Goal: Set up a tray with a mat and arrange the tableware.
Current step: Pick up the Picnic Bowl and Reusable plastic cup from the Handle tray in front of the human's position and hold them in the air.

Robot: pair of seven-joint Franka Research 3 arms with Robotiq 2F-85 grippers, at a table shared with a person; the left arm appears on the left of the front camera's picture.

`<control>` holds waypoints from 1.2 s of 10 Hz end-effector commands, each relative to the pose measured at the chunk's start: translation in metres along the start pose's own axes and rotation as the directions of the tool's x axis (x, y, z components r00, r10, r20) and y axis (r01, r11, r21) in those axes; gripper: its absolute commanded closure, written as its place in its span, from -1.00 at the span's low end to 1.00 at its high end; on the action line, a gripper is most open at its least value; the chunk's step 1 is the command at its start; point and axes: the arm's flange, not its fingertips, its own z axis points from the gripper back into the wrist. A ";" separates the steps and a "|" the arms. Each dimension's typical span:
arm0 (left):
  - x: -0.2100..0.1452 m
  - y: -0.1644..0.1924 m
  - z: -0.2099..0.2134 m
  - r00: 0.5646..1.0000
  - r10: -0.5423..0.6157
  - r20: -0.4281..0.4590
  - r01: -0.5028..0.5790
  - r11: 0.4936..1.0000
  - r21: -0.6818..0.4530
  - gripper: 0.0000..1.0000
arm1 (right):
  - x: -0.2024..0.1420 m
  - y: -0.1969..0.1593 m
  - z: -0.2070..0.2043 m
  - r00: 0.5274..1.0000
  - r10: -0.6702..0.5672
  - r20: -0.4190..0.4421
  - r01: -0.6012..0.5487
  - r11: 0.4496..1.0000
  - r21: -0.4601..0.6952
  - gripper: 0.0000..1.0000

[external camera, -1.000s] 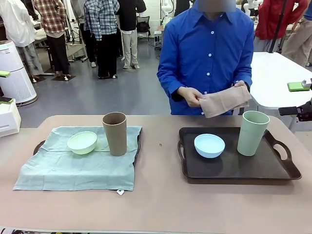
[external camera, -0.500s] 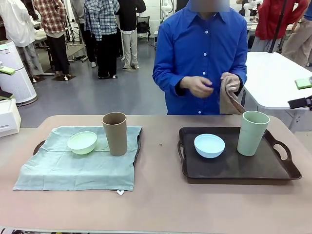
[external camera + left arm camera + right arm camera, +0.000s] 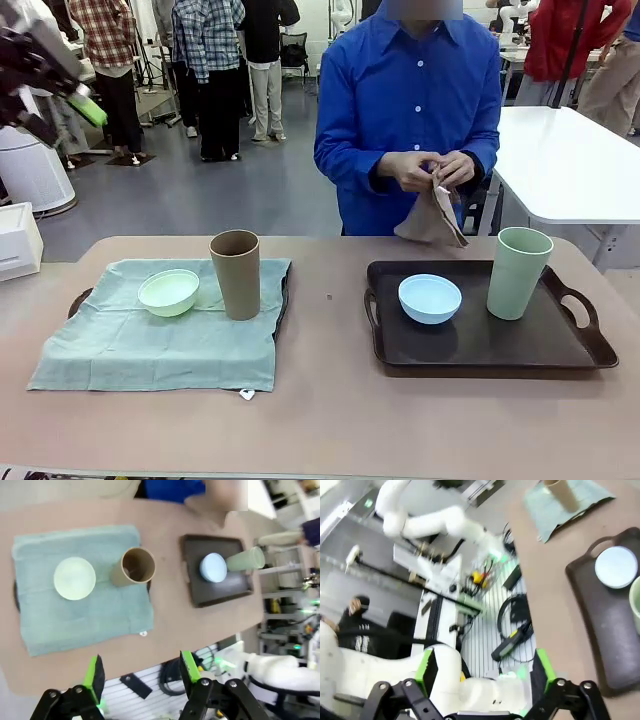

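Left gripper (image 3: 141, 672): spread wide, nothing between the pads, high above the table (image 3: 330, 420). Far ahead of its fingers, on a green mat (image 3: 150, 345) over a tray (image 3: 78, 300): pale mint bowl (image 3: 168, 292), brown cup (image 3: 236, 274) upright just beside it. Further right of that gripper, on a bare dark tray (image 3: 480, 345): light blue bowl (image 3: 430, 298), pale green cup (image 3: 518, 272), apart. Beyond those, tan cloth (image 3: 432, 215) in the person's hands (image 3: 408, 170). Right gripper (image 3: 484, 669): likewise spread, empty, off the table's near edge, light blue bowl ahead to its right.

Bare bench (image 3: 330, 420) lies open between mat (image 3: 130, 350) and dark tray (image 3: 480, 340); brown cup (image 3: 236, 273) and pale green cup (image 3: 518, 272) form tall obstacles.
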 end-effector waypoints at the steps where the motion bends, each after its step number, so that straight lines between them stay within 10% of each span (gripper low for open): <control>1: 0.021 -0.033 -0.033 0.996 0.056 -0.065 -0.048 0.991 0.123 -0.58 | -0.014 -0.009 0.058 0.998 0.064 -0.028 -0.059 0.986 0.156 -1.00; 4: 0.013 -0.112 -0.076 0.996 -0.036 -0.077 0.046 0.991 0.129 -0.58 | -0.016 -0.033 0.056 0.996 0.069 0.049 -0.076 0.986 0.149 -1.00; 7: 0.005 -0.110 -0.076 0.992 -0.033 -0.124 0.034 0.999 0.012 -0.58 | -0.019 -0.020 0.045 0.974 0.098 0.202 -0.091 0.995 -0.040 -1.00; 8: 0.003 -0.128 -0.089 0.992 -0.065 -0.104 0.075 0.993 0.093 -0.58 | -0.029 -0.059 -0.006 0.993 0.078 0.091 -0.084 0.994 0.064 -1.00; 12: 0.003 -0.128 -0.089 0.992 -0.065 -0.104 0.075 0.993 0.093 -0.58 | -0.029 -0.059 -0.006 0.993 0.078 0.091 -0.084 0.994 0.064 -1.00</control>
